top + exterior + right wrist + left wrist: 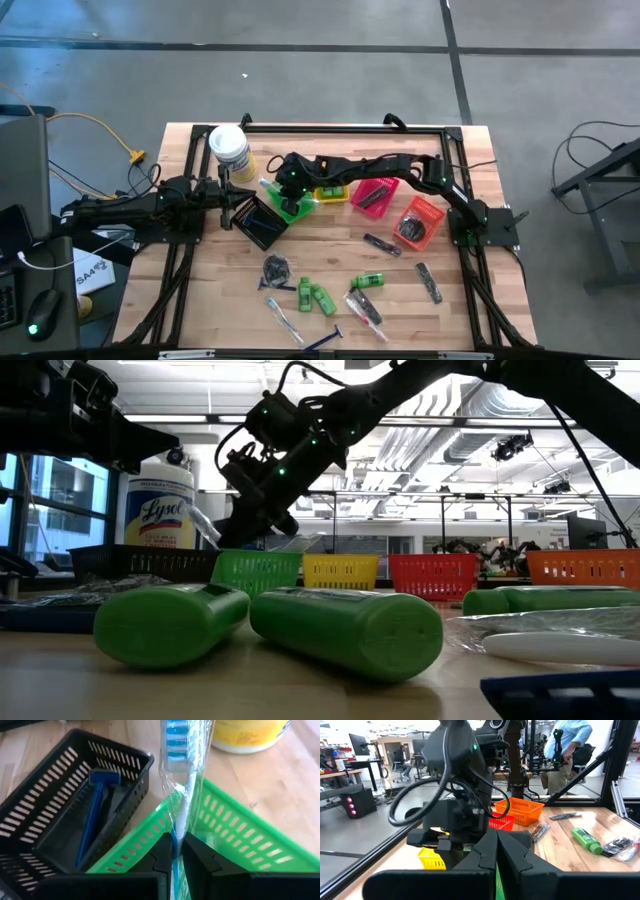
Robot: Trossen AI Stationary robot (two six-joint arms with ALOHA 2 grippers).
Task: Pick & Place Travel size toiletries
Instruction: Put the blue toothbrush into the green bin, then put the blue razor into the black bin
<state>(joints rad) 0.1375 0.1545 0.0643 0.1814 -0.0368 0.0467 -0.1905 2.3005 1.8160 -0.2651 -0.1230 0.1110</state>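
Note:
My right gripper (177, 851) reaches across the table to the green basket (240, 835) and is shut on a wrapped toothbrush (181, 775) with a blue and white head. In the high view it hangs over that basket (290, 207). A black basket (60, 805) beside it holds a blue razor (94, 815). Other toiletries lie loose on the near part of the table: green bottles (322, 297), a dark coiled bundle (277, 268), combs (382, 244), clear tubes (365, 310). My left gripper (496, 851) waits shut at the table's left side (232, 197). My right gripper pinches the toothbrush's handle (179, 832), clear wrapper and all, between its two fingers. The fingers slant down from the table's right side and lie along the handle. The bristle head (179, 745) sticks out beyond the fingertips, above the green basket's corner.
A white tub with a yellow label (230, 148) stands at the far left. Yellow (332, 193), red (375, 195) and orange (418, 222) baskets run to the right of the green one. A black frame rims the table. A person stands beyond the table in the left wrist view.

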